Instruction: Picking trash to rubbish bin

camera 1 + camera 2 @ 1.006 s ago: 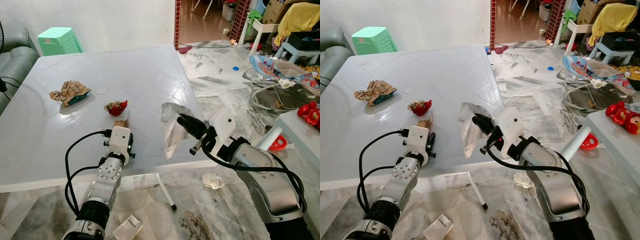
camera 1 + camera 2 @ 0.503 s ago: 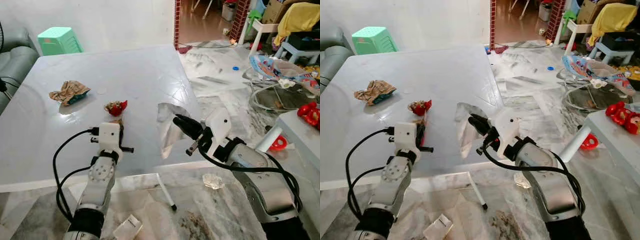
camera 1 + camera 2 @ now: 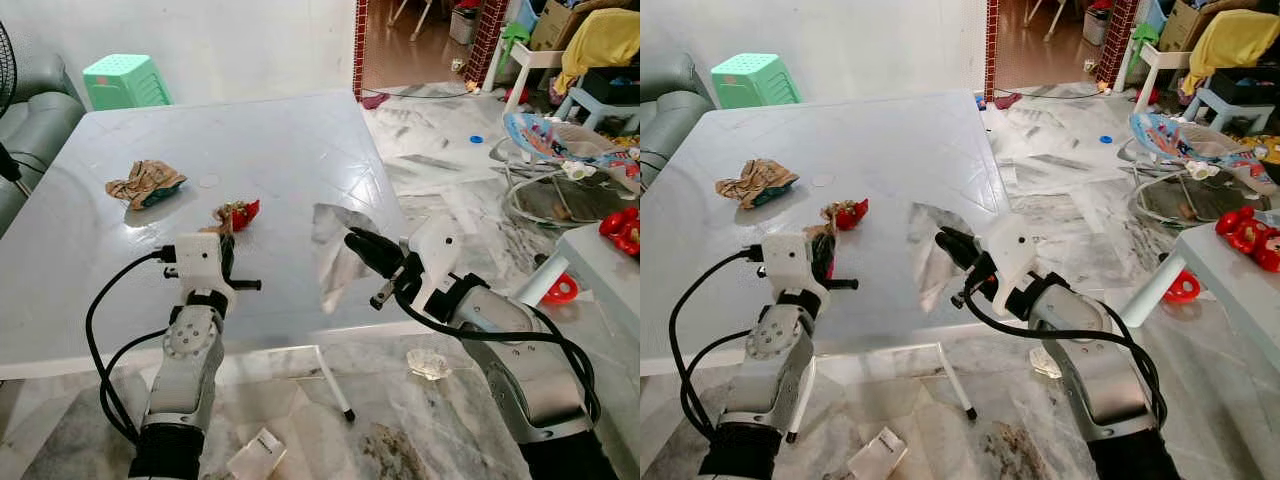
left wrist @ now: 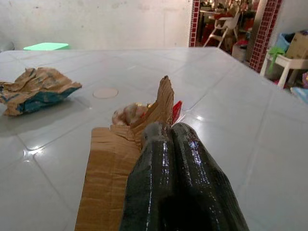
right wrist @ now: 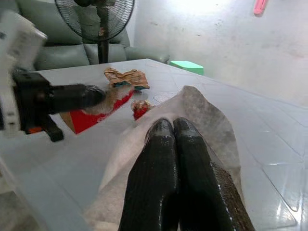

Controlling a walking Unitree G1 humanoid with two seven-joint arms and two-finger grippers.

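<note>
The left gripper [image 4: 166, 144] has lifted a torn cardboard scrap [image 4: 103, 168] off the surface [image 3: 280, 150], fingers pressed tight on it. The right gripper [image 5: 175, 139] still pinches a silvery wrapper [image 3: 335, 250]. Both can go to a bin.

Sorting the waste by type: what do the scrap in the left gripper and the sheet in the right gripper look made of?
Brown scrap in the left gripper: likely cardboard, matte, with ribbed creases and a torn edge. Silvery sheet in the right gripper: thin crinkled film or foil, translucent grey in the right wrist view; which one is unclear.
</note>
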